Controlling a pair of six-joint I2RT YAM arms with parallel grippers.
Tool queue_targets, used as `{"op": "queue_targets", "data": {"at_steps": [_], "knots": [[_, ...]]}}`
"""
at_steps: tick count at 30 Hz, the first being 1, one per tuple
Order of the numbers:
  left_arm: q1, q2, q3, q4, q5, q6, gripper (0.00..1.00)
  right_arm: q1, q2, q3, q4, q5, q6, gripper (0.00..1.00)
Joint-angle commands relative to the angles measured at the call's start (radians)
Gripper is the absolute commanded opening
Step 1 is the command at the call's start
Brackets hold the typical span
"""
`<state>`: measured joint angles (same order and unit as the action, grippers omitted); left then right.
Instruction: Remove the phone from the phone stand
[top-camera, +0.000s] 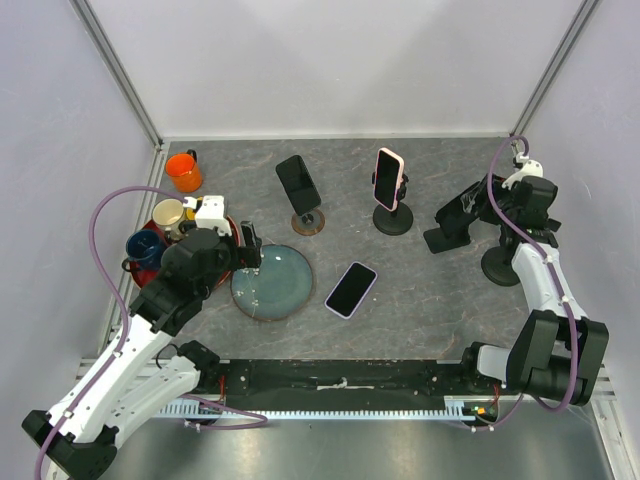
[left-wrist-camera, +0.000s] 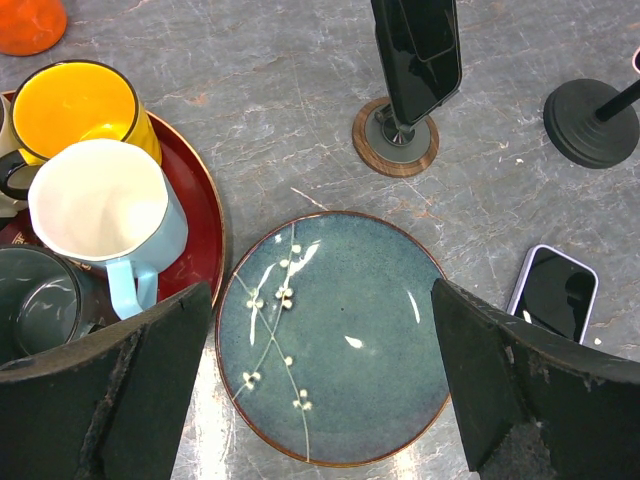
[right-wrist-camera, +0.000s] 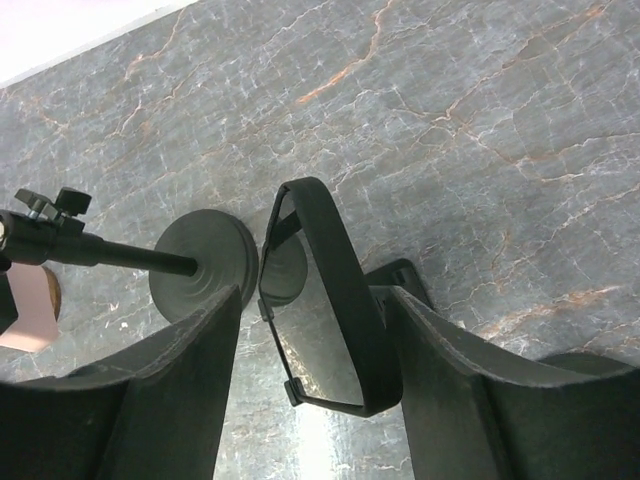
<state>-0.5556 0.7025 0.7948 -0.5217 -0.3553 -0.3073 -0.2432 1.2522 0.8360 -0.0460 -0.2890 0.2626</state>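
A black phone (right-wrist-camera: 340, 290) stands on edge on a low black stand (right-wrist-camera: 405, 272) at the right of the table, and it also shows in the top view (top-camera: 447, 222). My right gripper (right-wrist-camera: 315, 300) is open, with one finger on each side of this phone; it also shows in the top view (top-camera: 452, 215). A pink phone (top-camera: 388, 178) sits on a black pole stand (top-camera: 393, 220). Another black phone (top-camera: 298, 184) sits on a wooden-based stand (top-camera: 309, 222). My left gripper (left-wrist-camera: 320, 300) is open and empty above a blue plate (left-wrist-camera: 340, 340).
A phone with a pale case (top-camera: 351, 290) lies flat beside the plate. A red tray (left-wrist-camera: 205, 230) with several mugs is at the left, with an orange cup (top-camera: 184, 171) behind it. A black round base (top-camera: 497, 267) stands near the right arm.
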Motion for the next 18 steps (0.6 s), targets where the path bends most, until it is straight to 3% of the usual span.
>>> {"op": "queue_targets", "data": {"at_steps": [1,11,15,18], "knots": [[0.008,0.0,-0.006,0.032,0.024,0.025,0.97,-0.01,-0.004,-0.015,0.04,-0.035,0.001,0.6],[0.008,0.0,-0.008,0.032,0.027,0.024,0.97,-0.013,-0.051,-0.02,0.078,-0.044,-0.013,0.24],[0.008,0.002,-0.008,0.034,0.027,0.023,0.97,-0.013,-0.08,-0.028,0.1,-0.061,-0.017,0.05],[0.008,0.003,-0.008,0.032,0.03,0.023,0.97,-0.013,-0.105,-0.032,0.126,-0.088,-0.017,0.02]]}}
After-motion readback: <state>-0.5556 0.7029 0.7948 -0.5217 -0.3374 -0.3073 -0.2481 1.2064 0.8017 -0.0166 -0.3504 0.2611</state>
